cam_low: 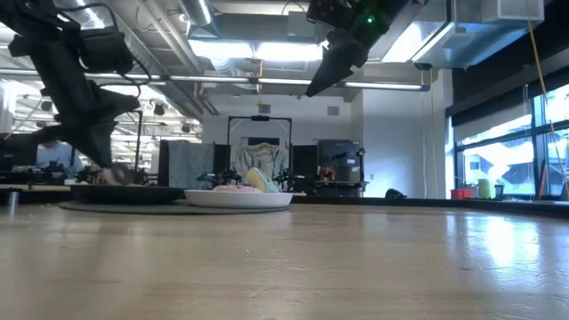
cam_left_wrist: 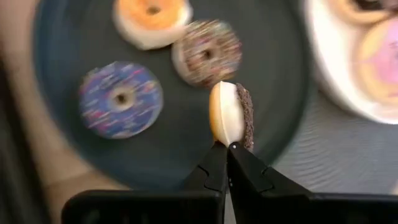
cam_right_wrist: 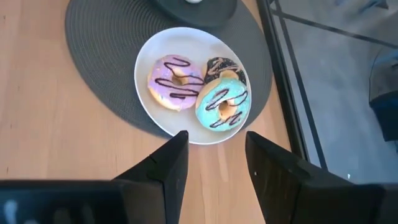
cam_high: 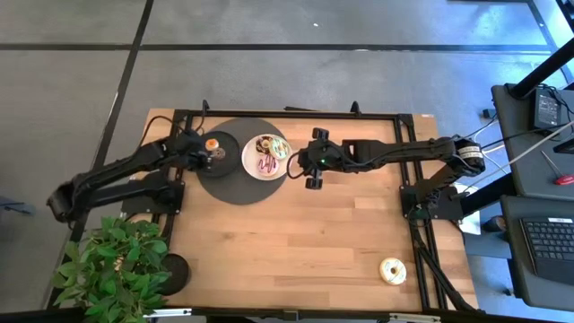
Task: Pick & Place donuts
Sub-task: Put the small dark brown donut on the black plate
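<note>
My left gripper (cam_left_wrist: 227, 148) is over the small black plate (cam_left_wrist: 56, 56) and is shut on a donut (cam_left_wrist: 229, 115) with a cream side and chocolate sprinkles, which stands on edge. Flat on that plate lie an orange donut (cam_left_wrist: 152, 17), a chocolate sprinkled donut (cam_left_wrist: 206, 53) and a blue-purple donut (cam_left_wrist: 121, 98). My right gripper (cam_right_wrist: 214, 158) hangs open, high above the table just right of the white plate (cam_right_wrist: 155, 118). The white plate holds a pink donut (cam_right_wrist: 174, 81), a green donut (cam_right_wrist: 222, 102) and a chocolate donut (cam_right_wrist: 222, 65) partly under the green one. A yellow donut (cam_high: 392, 269) lies alone near the table's right near corner. My left gripper pinches the chocolate-sprinkled donut by its outer rim (cam_left_wrist: 227, 138), between the ends of its two fingers. The donut stands on edge beyond the fingertips, cream side and sprinkled side both showing. Whether its far rim rests on the black plate, I cannot tell.
Both plates sit on a round dark grey mat (cam_high: 235, 184) at the table's far left. A potted plant (cam_high: 112, 265) and a black disc (cam_high: 173, 269) stand at the near left corner. Bare wood (cam_high: 296, 242) fills the middle and near part.
</note>
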Available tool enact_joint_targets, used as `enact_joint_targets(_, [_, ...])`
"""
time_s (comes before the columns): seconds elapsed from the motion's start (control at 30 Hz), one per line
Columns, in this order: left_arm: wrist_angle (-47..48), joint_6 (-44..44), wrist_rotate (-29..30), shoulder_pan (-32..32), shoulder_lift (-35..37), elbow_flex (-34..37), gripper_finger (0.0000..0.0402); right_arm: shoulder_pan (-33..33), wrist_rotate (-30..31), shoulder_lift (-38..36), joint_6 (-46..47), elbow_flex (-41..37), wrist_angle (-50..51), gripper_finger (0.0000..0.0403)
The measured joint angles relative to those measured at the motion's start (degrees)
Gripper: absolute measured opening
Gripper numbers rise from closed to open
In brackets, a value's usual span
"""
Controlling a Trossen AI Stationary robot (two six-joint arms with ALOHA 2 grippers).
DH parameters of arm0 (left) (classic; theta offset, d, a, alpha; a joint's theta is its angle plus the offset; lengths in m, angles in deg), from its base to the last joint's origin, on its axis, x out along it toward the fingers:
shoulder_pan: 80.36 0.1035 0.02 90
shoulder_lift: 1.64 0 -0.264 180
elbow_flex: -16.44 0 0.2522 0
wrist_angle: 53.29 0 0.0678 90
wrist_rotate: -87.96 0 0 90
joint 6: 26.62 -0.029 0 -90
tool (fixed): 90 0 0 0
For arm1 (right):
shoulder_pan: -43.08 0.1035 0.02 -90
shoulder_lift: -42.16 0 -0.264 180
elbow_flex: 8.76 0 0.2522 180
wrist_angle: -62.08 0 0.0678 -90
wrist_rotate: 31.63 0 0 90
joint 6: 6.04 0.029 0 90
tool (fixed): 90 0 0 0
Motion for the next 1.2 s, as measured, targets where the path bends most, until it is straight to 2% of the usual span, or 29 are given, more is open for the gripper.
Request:
enact_joint_targets(0.13, [2.73, -0.46, -1.52, 1.65, -0.01, 0.0, 0.0004, 0.0, 0.0, -0.01, 0.02, 0.0, 0.91, 0.0161])
enact_joint_targets(0.4, [2.52, -0.61, -0.91, 3.11, -0.04, 0.02, 0.0007, 0.0, 0.02, 0.0, 0.68, 0.0, 1.26, 0.0161])
enact_joint_targets(0.6, [0.85, -0.84, -1.4, 3.07, -0.28, 0.11, 0.0008, 0.0, 0.02, -0.02, 0.79, 0.0, 1.39, 0.0161])
enact_joint_targets(0.77, [-0.2, 0.01, -1.97, 3.07, -1.11, 3.25, 0.0005, 0.0, 0.02, -0.02, 0.84, 0.0, 1.39, 0.0161])
enact_joint_targets(1.2, [-5.09, 0.03, -0.94, 3.07, -1.17, 4.61, 0.0028, 0.0, 0.04, 0.0, 0.74, 0.0, 1.39, 0.0161])
